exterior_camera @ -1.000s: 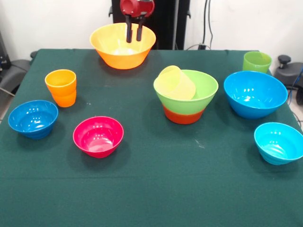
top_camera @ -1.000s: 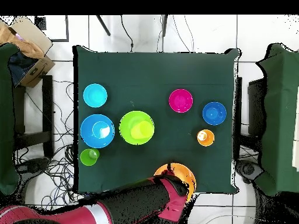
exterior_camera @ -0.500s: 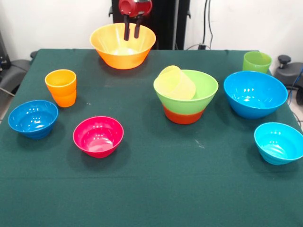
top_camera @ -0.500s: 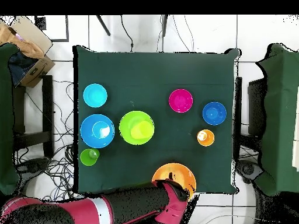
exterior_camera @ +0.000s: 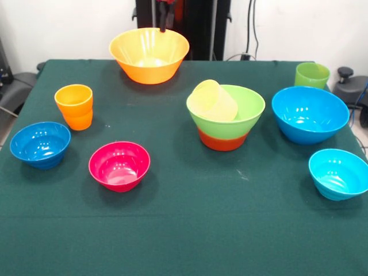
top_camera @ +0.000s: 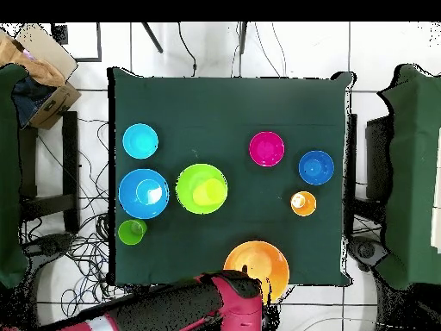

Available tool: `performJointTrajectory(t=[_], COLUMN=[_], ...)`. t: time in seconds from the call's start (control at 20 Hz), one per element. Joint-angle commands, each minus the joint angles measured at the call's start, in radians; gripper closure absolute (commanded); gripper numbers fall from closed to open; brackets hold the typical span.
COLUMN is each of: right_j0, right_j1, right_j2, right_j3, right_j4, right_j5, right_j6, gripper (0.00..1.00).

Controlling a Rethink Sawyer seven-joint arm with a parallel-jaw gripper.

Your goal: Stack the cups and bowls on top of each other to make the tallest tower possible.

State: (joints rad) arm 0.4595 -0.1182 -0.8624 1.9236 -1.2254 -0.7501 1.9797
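Note:
My gripper (exterior_camera: 165,17) is open and empty; only its tips show, above the far rim of the big yellow-orange bowl (exterior_camera: 148,54). The tower stands mid-table: the light green bowl (exterior_camera: 244,109) nested in the orange-red bowl (exterior_camera: 223,140), with the pale yellow cup (exterior_camera: 214,101) lying tilted inside. The orange cup (exterior_camera: 73,107), small dark blue bowl (exterior_camera: 40,144) and magenta bowl (exterior_camera: 119,165) stand apart on the left. The light green cup (exterior_camera: 312,75), big blue bowl (exterior_camera: 310,114) and small cyan bowl (exterior_camera: 338,172) are on the right.
In the overhead view the red and black arm (top_camera: 172,309) lies off the table's bottom edge, just below the yellow-orange bowl (top_camera: 257,264). A cardboard box (top_camera: 39,73) and dark chairs (top_camera: 405,172) flank the green table (top_camera: 224,103).
The gripper has risen and drawn back from above the yellow-orange bowl toward the robot's base. No cup or bowl has moved.

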Motion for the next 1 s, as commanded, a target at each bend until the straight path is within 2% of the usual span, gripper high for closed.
performJointTrajectory(t=[0.05,0.15,0.3,0.55,0.75,1.0], right_j0=[0.101,0.113,0.116,0.06,0.045,-0.021], right_j1=[-0.023,-0.033,-0.055,-0.07,-0.073,-0.073], right_j2=[0.046,0.049,0.069,0.127,0.151,0.156], right_j3=[-0.079,-0.068,-0.053,-0.033,-0.019,-0.006], right_j4=[-0.199,-0.212,-0.182,-0.106,-0.064,0.051], right_j5=[0.055,0.059,0.092,0.12,0.141,0.114], right_j6=[0.218,0.234,0.212,0.104,0.075,-0.072], gripper=[0.0,0.0,0.0,0.0,0.0,0.0])
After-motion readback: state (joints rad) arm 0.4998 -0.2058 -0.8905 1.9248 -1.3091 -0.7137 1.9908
